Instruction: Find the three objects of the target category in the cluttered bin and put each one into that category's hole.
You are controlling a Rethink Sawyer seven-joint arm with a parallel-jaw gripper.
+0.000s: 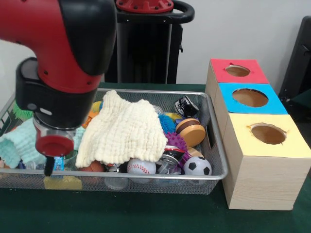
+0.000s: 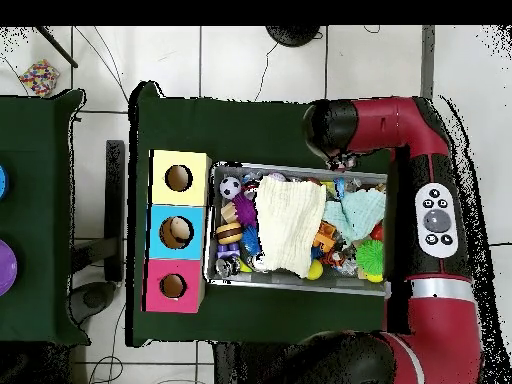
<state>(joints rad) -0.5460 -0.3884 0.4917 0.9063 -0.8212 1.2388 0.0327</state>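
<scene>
Searching step, by the look of it, with nothing yet carried to a hole. Wire-mesh bin [image 1: 216, 145] across the lower middle of the front view, crammed: cream waffle cloth [image 1: 124, 131] draped over the centre, baseball [image 1: 141, 167] and small soccer ball [image 1: 197, 166] against the near wall at lower centre, purple spiky ball [image 1: 176, 142] and a brown wooden disc [image 1: 191, 132] just right of the cloth, mint knitted cloth [image 1: 19, 145] at far left. Three boxes stacked along the right edge of the frame, red box [image 1: 238, 72] uppermost, blue box [image 1: 250, 98] in the middle, yellow box [image 1: 267, 138] lowest, each with a round hole on top. Red and black arm filling the upper left, its gripper [image 1: 48, 167] hanging over the left end of the bin near the front wall; only a dark tip visible below the red wrist cap, so whether spread or closed cannot be told, and apparently nothing held. Target category not evident from here. Next move probably takes the gripper over the mint cloth, then into a clean descent onto one chosen item amid tight clutter.
</scene>
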